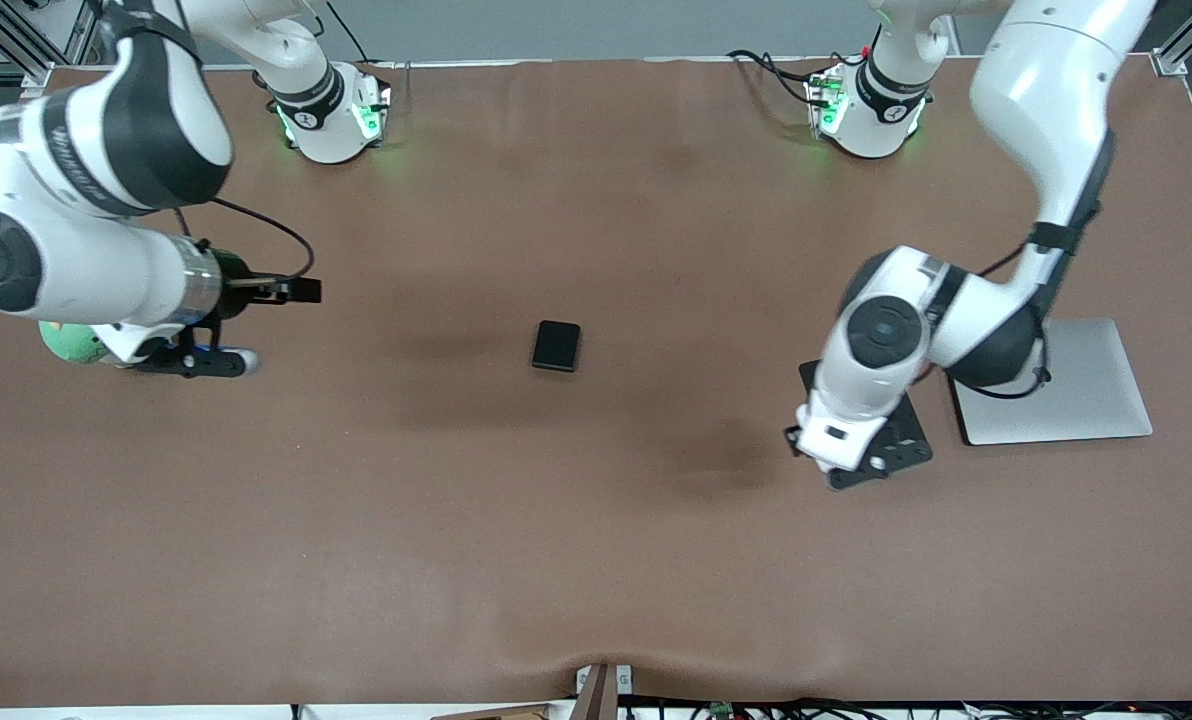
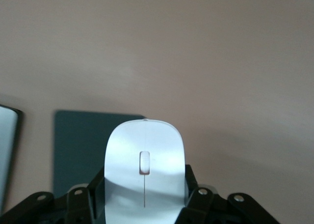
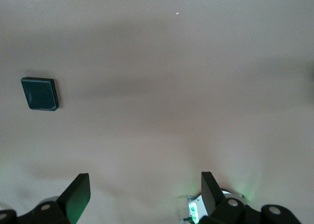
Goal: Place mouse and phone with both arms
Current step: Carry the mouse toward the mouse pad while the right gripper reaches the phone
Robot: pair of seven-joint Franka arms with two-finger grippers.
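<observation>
The left gripper hangs at the right of the front frame, over a dark mouse pad, and its fingers are clamped on the white mouse. In the left wrist view the mouse fills the lower middle of the picture, its scroll wheel and thin centre line facing the camera, a black finger pressed to each flank; the pad shows under it at lower left. From the front camera the mouse itself is hidden by the left arm's wrist, and only the pad's corners peek out below it. Just beside the pad, toward the left arm's end of the worktop, lies a silver-grey flat slab, right of centre in the front frame.

The phone lies flat on the brown worktop close to the middle of the front frame, on its own, well apart from both arms. In the right wrist view it sits at the left edge, mid-height.

The right gripper is at the left edge of the front frame, over the worktop near a green rounded object that is mostly hidden by the arm. Its fingers stand wide apart with nothing between them.
</observation>
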